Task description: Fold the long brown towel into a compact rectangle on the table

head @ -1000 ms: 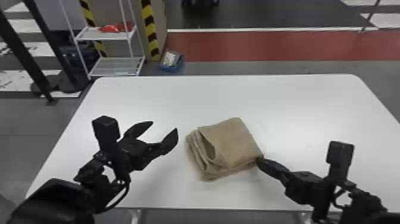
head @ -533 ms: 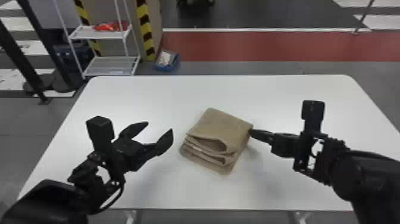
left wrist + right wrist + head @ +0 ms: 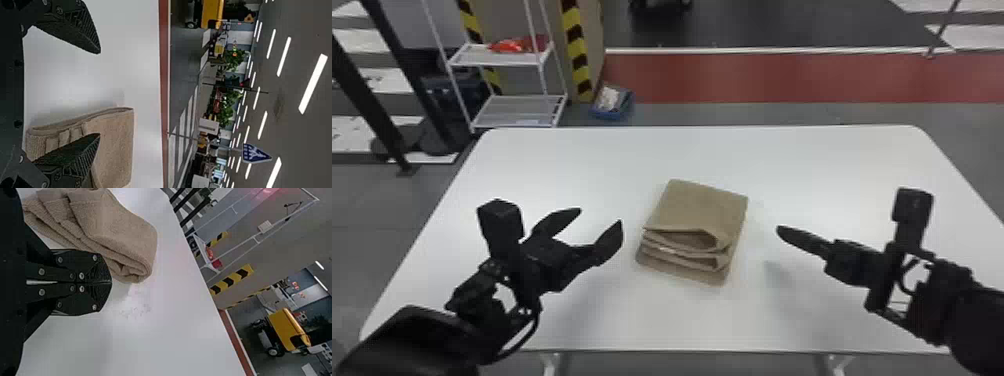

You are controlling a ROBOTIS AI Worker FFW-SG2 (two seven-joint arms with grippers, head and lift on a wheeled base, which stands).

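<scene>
Right pincer (image 3: 780, 230) closed, near folded brown towel (image 3: 699, 207), white table (image 3: 812, 165)

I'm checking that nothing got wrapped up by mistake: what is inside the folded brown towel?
At the near side of the towel, stacked cloth layers show, with a thin pale strip among them. Deeper between the folds is covered, so I can't tell.

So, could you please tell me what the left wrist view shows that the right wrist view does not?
Left wrist view: the black left gripper, jaws apart, and a blue-and-white sign.
Right wrist view: the black right gripper, jaws together, and a yellow-and-black striped band.
Both: the folded brown towel and the white table.
</scene>
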